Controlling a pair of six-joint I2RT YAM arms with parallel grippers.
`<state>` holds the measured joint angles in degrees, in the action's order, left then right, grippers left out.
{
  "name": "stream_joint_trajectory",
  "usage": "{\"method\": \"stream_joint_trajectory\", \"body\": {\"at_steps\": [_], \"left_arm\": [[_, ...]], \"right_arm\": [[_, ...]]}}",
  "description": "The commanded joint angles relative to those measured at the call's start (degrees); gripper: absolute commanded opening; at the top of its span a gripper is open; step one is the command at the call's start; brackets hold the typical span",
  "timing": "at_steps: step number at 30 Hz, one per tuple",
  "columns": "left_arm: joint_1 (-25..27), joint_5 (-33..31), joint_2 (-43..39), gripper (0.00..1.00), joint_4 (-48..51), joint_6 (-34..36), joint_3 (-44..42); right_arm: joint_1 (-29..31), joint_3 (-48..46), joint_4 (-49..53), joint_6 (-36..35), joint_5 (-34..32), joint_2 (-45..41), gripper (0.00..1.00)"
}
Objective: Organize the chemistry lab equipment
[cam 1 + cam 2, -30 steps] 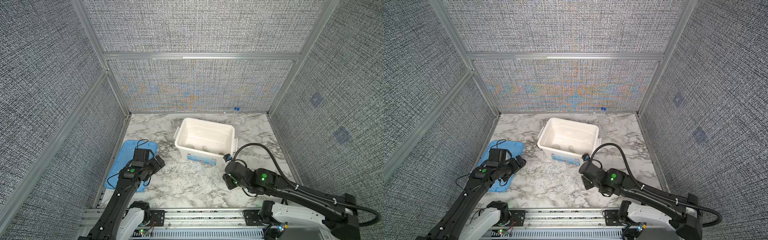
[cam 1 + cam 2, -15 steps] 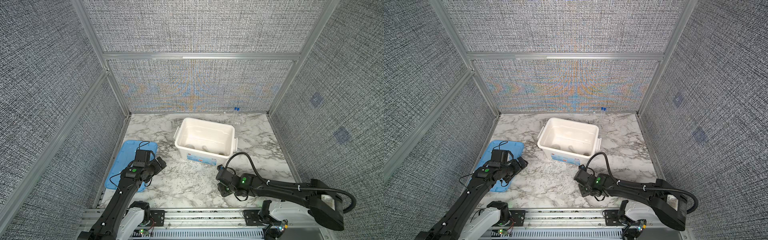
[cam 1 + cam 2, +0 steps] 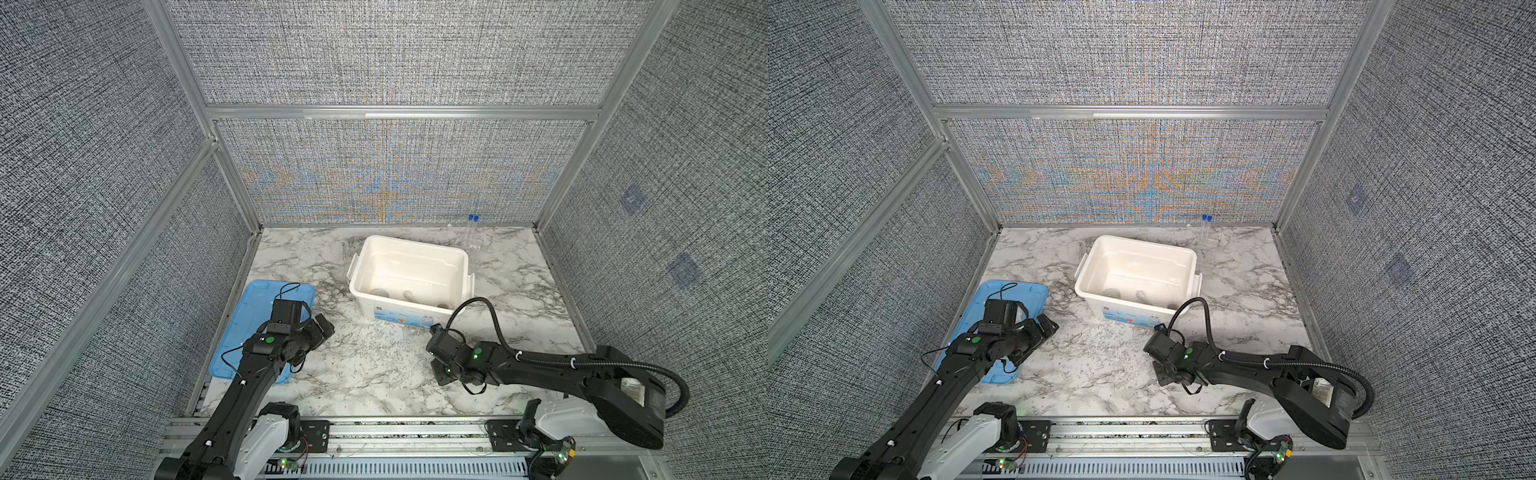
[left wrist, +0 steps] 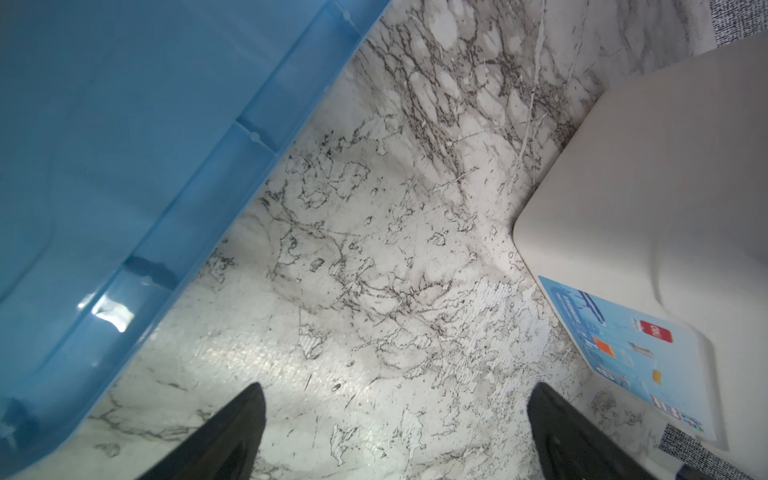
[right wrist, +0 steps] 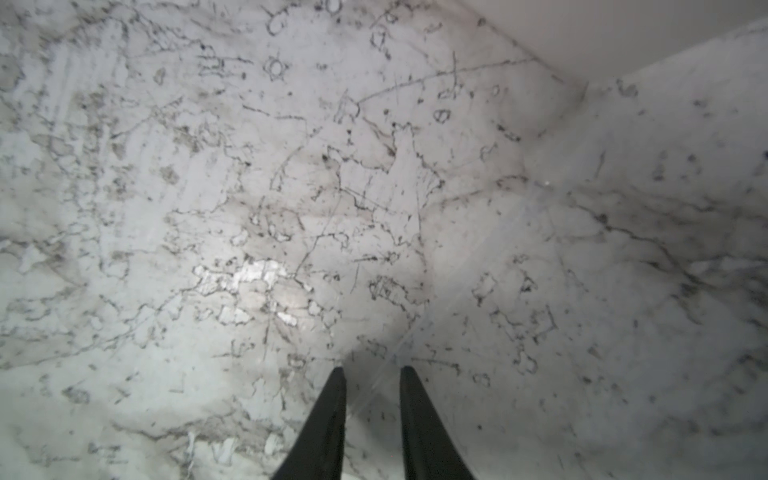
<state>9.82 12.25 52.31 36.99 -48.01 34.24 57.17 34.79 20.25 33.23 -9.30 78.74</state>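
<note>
Tubes (slim, clear, blue-capped) near rectangular tub

both top views look from high above the front rail, steeply down, far off, sharing nearly the whole marble table; the left wrist camera looks close past the left gripper, blue lid and white tub flanking its tips; the right wrist camera, even nearer, faces marble beyond the right gripper, tub ahead
</note>
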Motion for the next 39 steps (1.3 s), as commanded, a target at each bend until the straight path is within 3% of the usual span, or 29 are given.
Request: {"method": "stream_joint_trajectory", "body": {"at_steps": [1,10,17,29,35,39], "left_arm": [[-0.07,0.95,0.25,0.99,-0.47,0.20,0.36],[-0.07,2.34,0.07,0.99,-1.25,-1.27,-1.19],[-0.07,2.70,0.24,0.99,-1.65,-1.21,-1.24],[-0.07,2.78,1.04,0.99,-0.92,-0.97,-0.29],[-0.03,2.66,1.05,0.99,-2.01,-0.95,-1.06],[-0.06,1.90,0.86,0.99,-2.13,-0.92,-0.91]], "right_arm": [[0.13,-0.09,2.19,-0.03,3.95,0.30,0.20],[0.30,-3.23,5.77,2.97,7.21,-6.81,0.10],[1.32,-4.91,4.45,-0.81,9.64,-10.05,0.08],[6.40,2.76,3.21,-13.34,17.91,0.17,0.08],[8.20,6.77,6.34,-18.27,16.96,4.97,0.34],[8.34,9.97,6.69,-19.19,14.88,8.13,0.38]]}}
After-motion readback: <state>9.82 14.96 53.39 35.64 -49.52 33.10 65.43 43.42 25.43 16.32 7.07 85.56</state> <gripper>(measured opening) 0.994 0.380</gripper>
